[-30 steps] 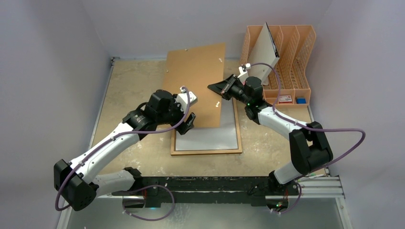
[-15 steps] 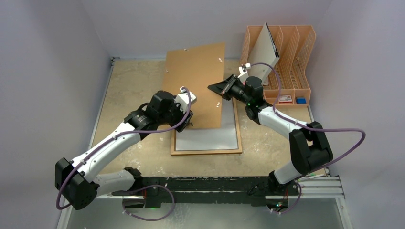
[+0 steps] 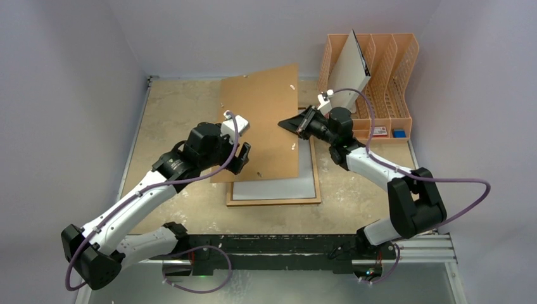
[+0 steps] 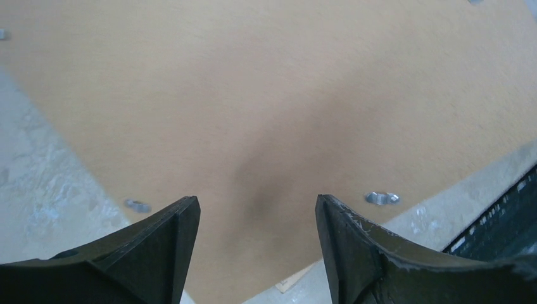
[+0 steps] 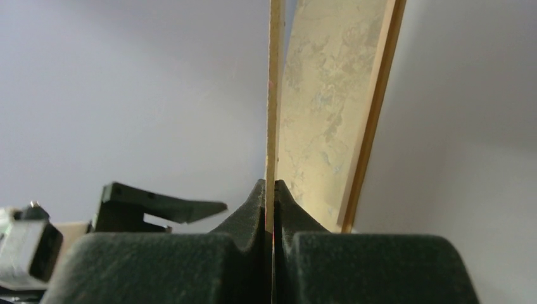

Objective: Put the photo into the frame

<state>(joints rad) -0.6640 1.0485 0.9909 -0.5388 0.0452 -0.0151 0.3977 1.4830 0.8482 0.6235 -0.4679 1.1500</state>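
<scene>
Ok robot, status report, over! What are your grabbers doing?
Right gripper shut on backing board edge. Left gripper open above the board. Frame flat on table, far part under the board.

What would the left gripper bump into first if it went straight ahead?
Probably the brown backing board: it fills the wrist view ahead of the left gripper, between its open jaws. How near is unclear.

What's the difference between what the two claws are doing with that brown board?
The left gripper is open, with nothing between its fingers; the right gripper is shut on the right edge of the brown board. The left gripper faces the board's flat face near its left edge; the right gripper meets the board edge-on. Shared: both are dark two-finger claws at the same board, which partly covers the frame.
</scene>
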